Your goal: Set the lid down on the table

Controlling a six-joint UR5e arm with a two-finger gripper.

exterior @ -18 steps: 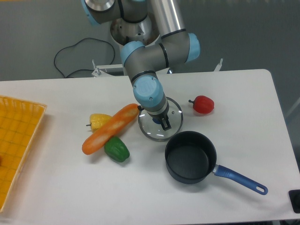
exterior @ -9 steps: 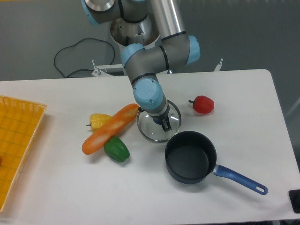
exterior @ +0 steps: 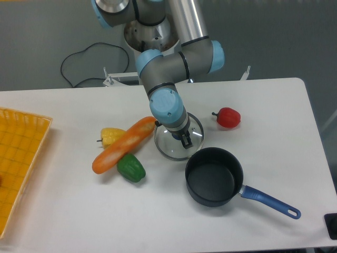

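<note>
The round glass lid [exterior: 169,147] with its thin metal rim sits low over the white table [exterior: 268,132], just up and left of the open dark saucepan [exterior: 213,176]. My gripper [exterior: 182,137] points down over the lid's centre and is shut on the blue knob, which is almost wholly hidden between the fingers. I cannot tell whether the lid rests on the table or hangs just above it. The lid's left rim is close to the tip of an orange carrot [exterior: 125,144].
A red pepper [exterior: 228,117] lies right of the lid. A yellow pepper [exterior: 109,136] and a green pepper [exterior: 130,167] lie by the carrot. The saucepan's blue handle [exterior: 269,202] points to the front right. A yellow mesh tray [exterior: 18,158] is at the left edge.
The gripper and the lid have shifted slightly to the left and a little lower since one second ago. Nothing has moved in the last half second.
</note>
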